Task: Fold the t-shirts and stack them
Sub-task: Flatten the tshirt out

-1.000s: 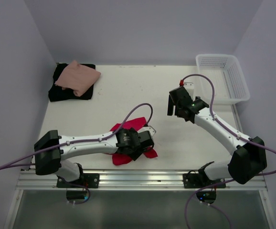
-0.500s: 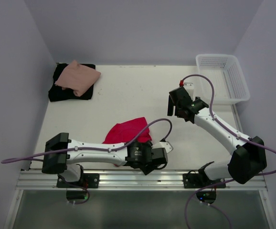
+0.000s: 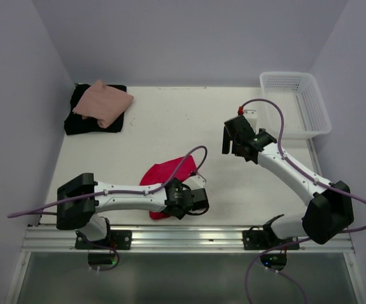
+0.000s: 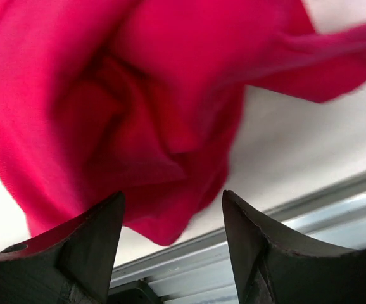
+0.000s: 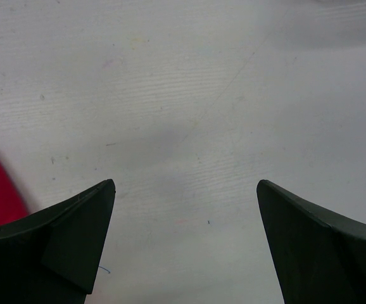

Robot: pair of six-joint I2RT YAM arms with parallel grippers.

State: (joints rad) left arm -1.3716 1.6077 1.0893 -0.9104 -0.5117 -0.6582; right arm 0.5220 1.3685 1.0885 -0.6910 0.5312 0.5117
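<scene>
Red t-shirt (image 3: pixel 165 173) lies bunched at the surface's (image 3: pixel 170 123) near edge — left gripper (image 4: pixel 171 197) released just beside it; right gripper (image 5: pixel 186 185) released, well apart.

walls (image 3: pixel 189 38): plain pale lilac on three sides | table (image 3: pixel 170 120): white matte top | aluminium rail (image 3: pixel 189 235): along near edge | light: even, soft

A bright red t-shirt (image 4: pixel 138 114) is lying crumpled in deep folds just ahead of my left claw (image 4: pixel 173 202), with one sleeve trailing off to the claw's right. Well apart from that claw, far off to its left, a folded salmon-pink t-shirt (image 3: pixel 104 101) is resting askew on a folded black t-shirt (image 3: pixel 82 123).
</scene>
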